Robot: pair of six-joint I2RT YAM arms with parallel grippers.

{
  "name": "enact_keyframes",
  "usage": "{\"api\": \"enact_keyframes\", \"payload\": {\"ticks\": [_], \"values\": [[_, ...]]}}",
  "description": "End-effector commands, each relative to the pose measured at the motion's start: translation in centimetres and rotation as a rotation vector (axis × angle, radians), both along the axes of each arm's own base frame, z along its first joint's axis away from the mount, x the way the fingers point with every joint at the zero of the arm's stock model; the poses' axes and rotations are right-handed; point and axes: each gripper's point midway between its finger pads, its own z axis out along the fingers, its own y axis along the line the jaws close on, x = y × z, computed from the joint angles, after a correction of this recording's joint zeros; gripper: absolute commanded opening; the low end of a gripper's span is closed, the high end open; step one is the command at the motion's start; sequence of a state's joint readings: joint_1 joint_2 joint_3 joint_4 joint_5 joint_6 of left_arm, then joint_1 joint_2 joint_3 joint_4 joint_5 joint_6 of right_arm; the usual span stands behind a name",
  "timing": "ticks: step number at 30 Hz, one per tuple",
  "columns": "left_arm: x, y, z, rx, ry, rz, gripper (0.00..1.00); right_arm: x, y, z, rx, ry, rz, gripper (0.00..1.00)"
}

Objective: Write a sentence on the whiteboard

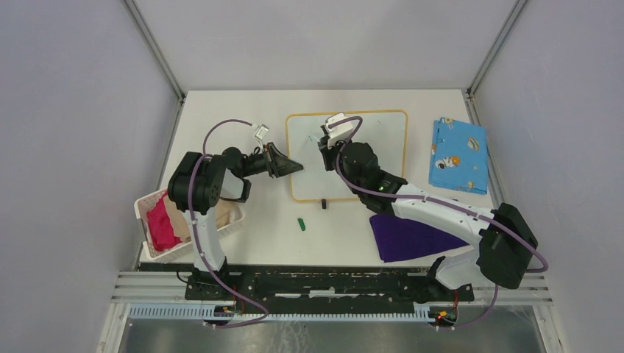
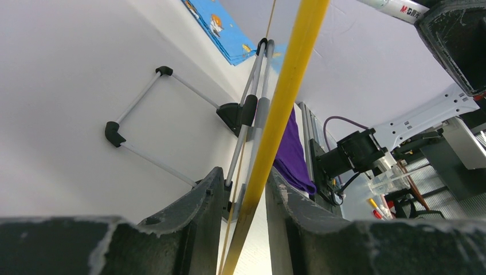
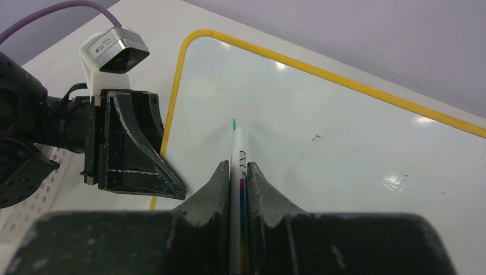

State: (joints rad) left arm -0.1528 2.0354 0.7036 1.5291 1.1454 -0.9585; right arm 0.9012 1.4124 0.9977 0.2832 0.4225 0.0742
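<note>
The whiteboard (image 1: 368, 147) stands propped up in the middle of the table, glossy white inside a thin yellow rim. My left gripper (image 1: 296, 167) reaches its left edge, turned on its side. In the left wrist view the yellow rim (image 2: 292, 69) runs between the two fingers of the left gripper (image 2: 245, 172), which is part open. My right gripper (image 1: 324, 141) hovers in front of the board's upper left part. The right gripper (image 3: 238, 164) is shut on a white marker (image 3: 236, 143), whose green tip points forward at the whiteboard (image 3: 321, 132). The sentence is not in view.
A blue patterned cloth (image 1: 458, 154) lies right of the board. A purple cloth (image 1: 412, 235) sits under the right arm. A white basket (image 1: 147, 213) holding a pink cloth (image 1: 160, 228) stands at the left. A green cap (image 1: 300, 223) lies on the table below the board.
</note>
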Motion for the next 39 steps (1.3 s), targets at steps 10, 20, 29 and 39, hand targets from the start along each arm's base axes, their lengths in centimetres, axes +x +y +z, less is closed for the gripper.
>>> {"api": "enact_keyframes", "payload": {"ticks": [10,20,29,39], "values": [[-0.1,-0.1,3.3,-0.044,-0.205,-0.003,0.38,1.0,0.2,3.0,0.062,-0.047,-0.041,0.00],[-0.1,-0.1,3.2,-0.044,-0.203,-0.003,0.38,1.0,0.4,2.7,0.059,-0.043,-0.036,0.00],[-0.1,-0.1,3.2,-0.044,-0.204,-0.002,0.38,1.5,0.1,2.3,0.048,-0.036,-0.073,0.00],[-0.1,-0.1,3.3,-0.045,-0.206,0.000,0.38,1.5,0.2,0.1,0.002,0.003,-0.061,0.00]]}}
